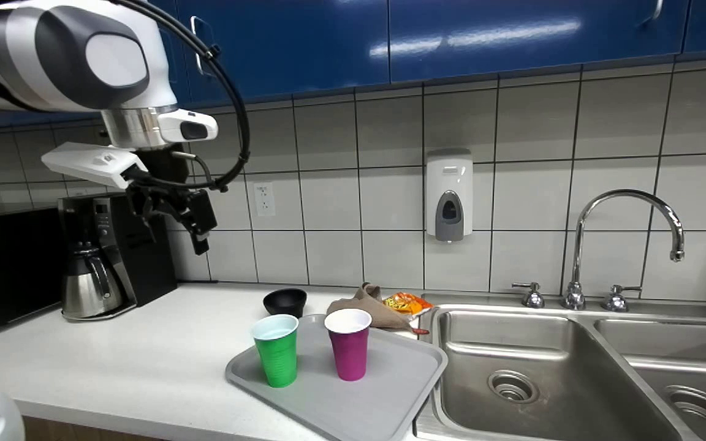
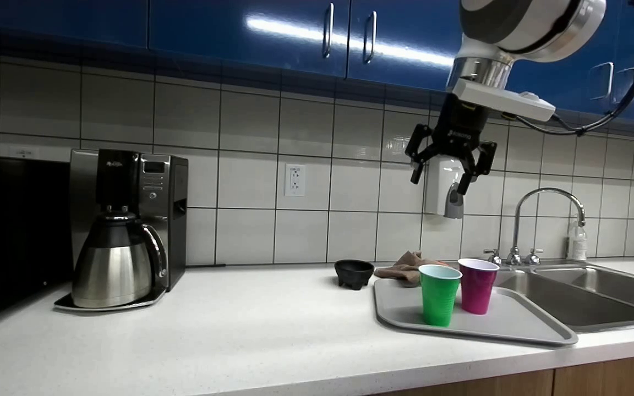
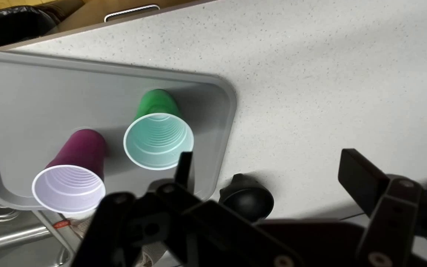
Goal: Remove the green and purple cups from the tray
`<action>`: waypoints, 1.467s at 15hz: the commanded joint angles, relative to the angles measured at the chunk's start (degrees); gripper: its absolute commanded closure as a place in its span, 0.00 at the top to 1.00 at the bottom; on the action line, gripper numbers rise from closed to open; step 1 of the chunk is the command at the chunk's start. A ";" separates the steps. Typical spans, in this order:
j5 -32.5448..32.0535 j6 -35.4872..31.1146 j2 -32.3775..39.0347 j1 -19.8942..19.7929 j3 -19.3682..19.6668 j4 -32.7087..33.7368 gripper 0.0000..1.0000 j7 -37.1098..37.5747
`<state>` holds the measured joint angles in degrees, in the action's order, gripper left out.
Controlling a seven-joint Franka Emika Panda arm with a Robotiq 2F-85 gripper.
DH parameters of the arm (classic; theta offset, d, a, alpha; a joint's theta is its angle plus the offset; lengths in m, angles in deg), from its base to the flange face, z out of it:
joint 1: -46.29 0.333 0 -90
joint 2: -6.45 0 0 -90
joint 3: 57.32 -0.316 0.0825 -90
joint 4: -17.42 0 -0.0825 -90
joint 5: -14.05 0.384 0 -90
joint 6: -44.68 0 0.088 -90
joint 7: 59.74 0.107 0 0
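A green cup point(image 1: 277, 361) and a purple cup point(image 1: 350, 355) stand upright, a little apart, on a grey tray point(image 1: 383, 401). In an exterior view the green cup point(image 2: 439, 301) partly overlaps the purple cup point(image 2: 476, 294) on the tray point(image 2: 531, 327). In the wrist view the green cup point(image 3: 157, 102) and the purple cup point(image 3: 80, 150) show their open, pale insides, both seemingly empty. My gripper point(image 2: 440, 180) is open and empty, well above the counter. In the wrist view its fingers point(image 3: 267, 161) are wide apart, and one fingertip overlaps the green cup's rim in the picture only.
A black bowl point(image 1: 284, 302) stands behind the tray. A brown cloth point(image 1: 372, 308) and an orange packet point(image 1: 407, 302) lie near the sink point(image 1: 506, 334). A coffee maker point(image 2: 157, 220) stands along the counter. A soap dispenser point(image 1: 449, 184) hangs on the tiled wall.
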<state>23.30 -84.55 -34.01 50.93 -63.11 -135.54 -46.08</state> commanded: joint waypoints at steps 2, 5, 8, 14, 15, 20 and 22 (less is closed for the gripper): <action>-2.08 -3.58 2.73 -2.14 1.26 -0.43 1.00 -3.22; -2.56 -5.40 5.46 -2.45 1.85 0.00 1.00 -4.20; -3.07 -7.35 8.83 -2.63 2.21 0.66 1.00 -4.87; -5.43 -10.85 15.00 -3.42 2.15 1.48 1.00 -4.84; -5.83 -11.25 15.84 -3.51 2.22 1.59 1.00 -4.84; -8.77 -13.37 19.92 -4.58 1.96 2.39 1.00 -3.99; -9.59 -13.99 21.50 -4.84 2.04 2.88 1.00 -3.87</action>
<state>15.78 -97.54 -15.52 47.42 -60.65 -134.60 -49.84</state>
